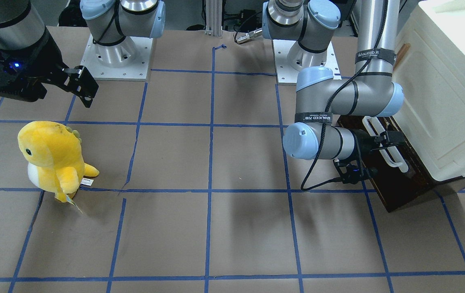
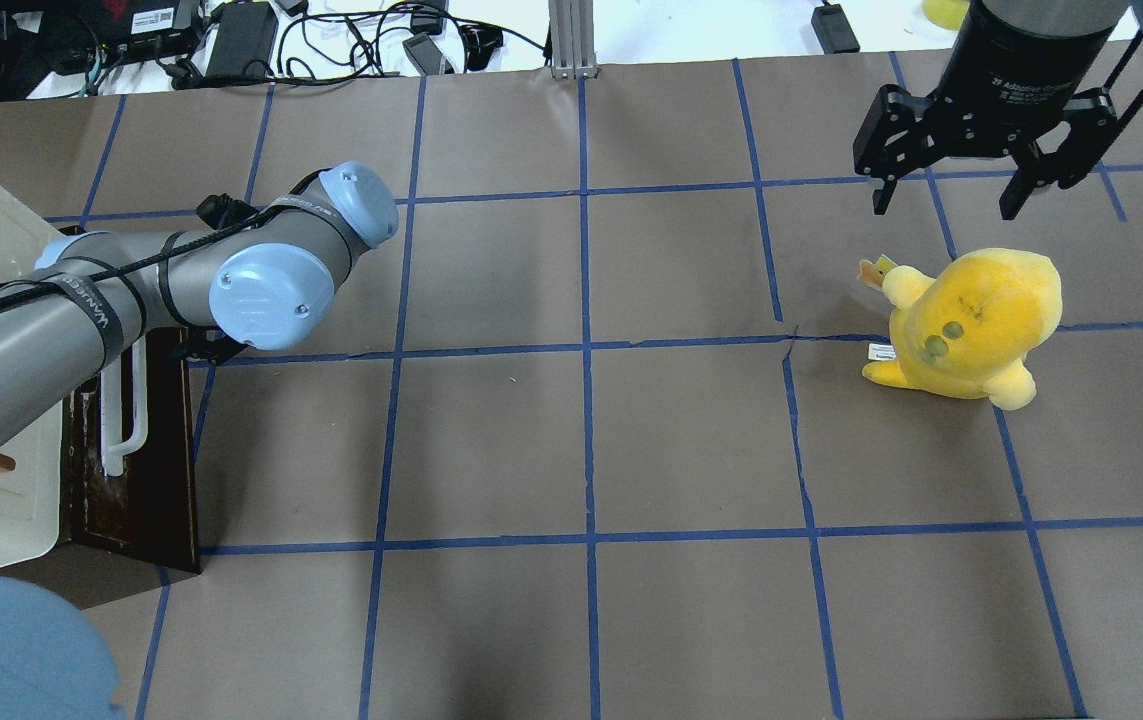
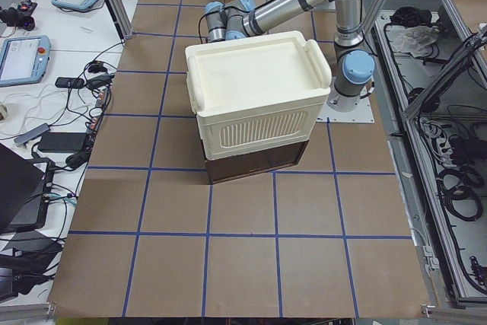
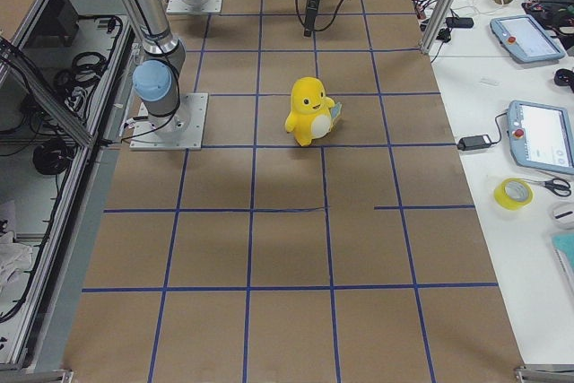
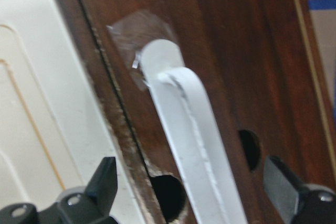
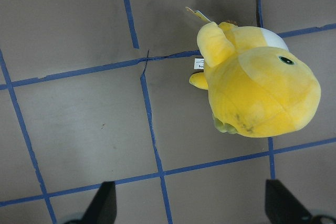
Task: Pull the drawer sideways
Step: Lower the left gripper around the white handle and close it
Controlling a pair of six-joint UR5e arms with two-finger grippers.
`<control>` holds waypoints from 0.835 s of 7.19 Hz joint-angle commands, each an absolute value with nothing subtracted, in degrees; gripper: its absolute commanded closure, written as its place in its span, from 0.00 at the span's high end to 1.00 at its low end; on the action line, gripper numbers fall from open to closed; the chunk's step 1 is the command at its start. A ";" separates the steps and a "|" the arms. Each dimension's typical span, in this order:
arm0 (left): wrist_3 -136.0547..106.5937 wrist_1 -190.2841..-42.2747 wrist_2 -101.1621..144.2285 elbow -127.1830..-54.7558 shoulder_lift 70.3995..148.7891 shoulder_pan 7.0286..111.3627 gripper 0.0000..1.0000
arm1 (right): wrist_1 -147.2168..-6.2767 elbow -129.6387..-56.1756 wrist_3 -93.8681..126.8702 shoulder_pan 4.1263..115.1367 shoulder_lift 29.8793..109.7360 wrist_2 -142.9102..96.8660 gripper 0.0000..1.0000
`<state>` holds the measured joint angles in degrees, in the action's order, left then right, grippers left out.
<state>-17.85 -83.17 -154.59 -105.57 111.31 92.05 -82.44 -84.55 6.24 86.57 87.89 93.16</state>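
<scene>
The dark brown drawer (image 1: 395, 191) sits under the cream-white cabinet (image 1: 439, 101) at the table's end on my left side. Its long white bar handle (image 1: 397, 162) runs along the front. It also shows in the overhead view (image 2: 146, 470). In the left wrist view the handle (image 5: 184, 124) passes between my two fingers (image 5: 107, 182), which stand well apart on either side of it without touching. My left gripper (image 5: 194, 187) is open around the handle. My right gripper (image 2: 943, 205) is open and empty, high above the table beside the plush.
A yellow plush toy (image 2: 971, 320) stands on the brown, blue-taped table under my right gripper, and shows in the right wrist view (image 6: 257, 93). The cream cabinet (image 3: 255, 89) sits on top of the drawer. The arm bases (image 1: 114, 53) are at the back.
</scene>
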 commanded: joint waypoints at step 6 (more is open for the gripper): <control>-25.22 -83.85 -155.13 -105.64 114.17 92.55 0.81 | -82.44 -84.55 6.24 86.57 87.89 93.16 1.00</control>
<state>-24.93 -83.74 -155.20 -105.57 114.12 92.48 -82.44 -84.55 6.24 86.57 87.89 93.16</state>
